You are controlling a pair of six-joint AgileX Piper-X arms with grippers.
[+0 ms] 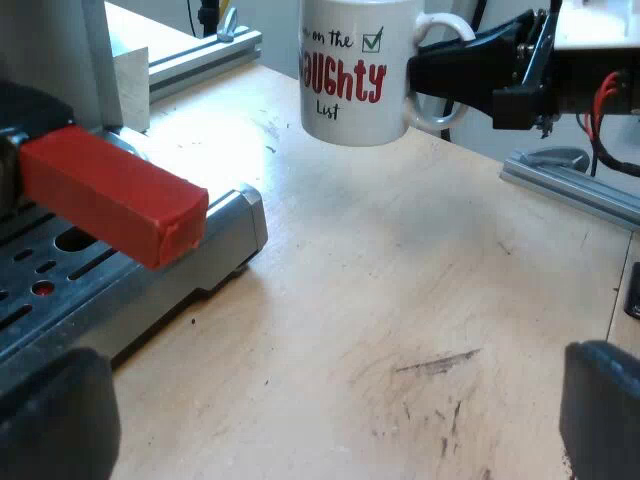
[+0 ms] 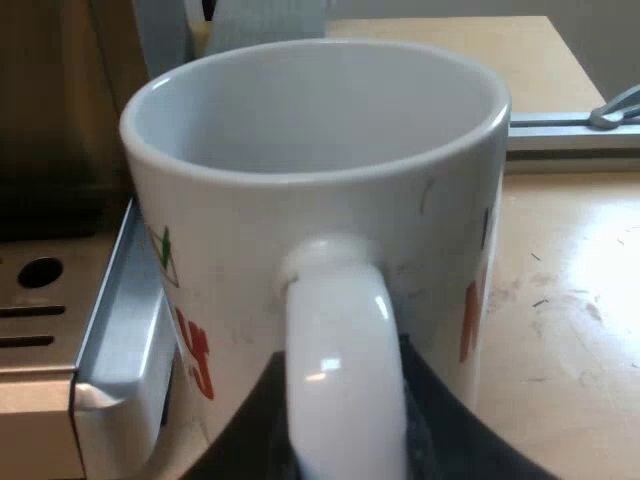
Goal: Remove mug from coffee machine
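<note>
Left gripper (image 1: 325,425) is nearest, its two dark fingers wide apart above the wooden table (image 1: 400,300), holding nothing. Just beside it is the slotted metal drip tray (image 1: 110,290) of the espresso machine (image 1: 50,50), and the red end of the holder's handle (image 1: 110,195) reaches out over this tray. Farther off, the right gripper (image 1: 455,65) is clamped on the handle of a white mug (image 1: 345,70). On the mug I can read "on the" in black, a box with a green tick, red letters "UGHTY", and "List" below. From the right wrist, black fingers (image 2: 245,430) squeeze the handle from both sides. The mug is upright, empty, beside the tray's corner and not on it. Whether it touches the table I cannot tell.
</note>
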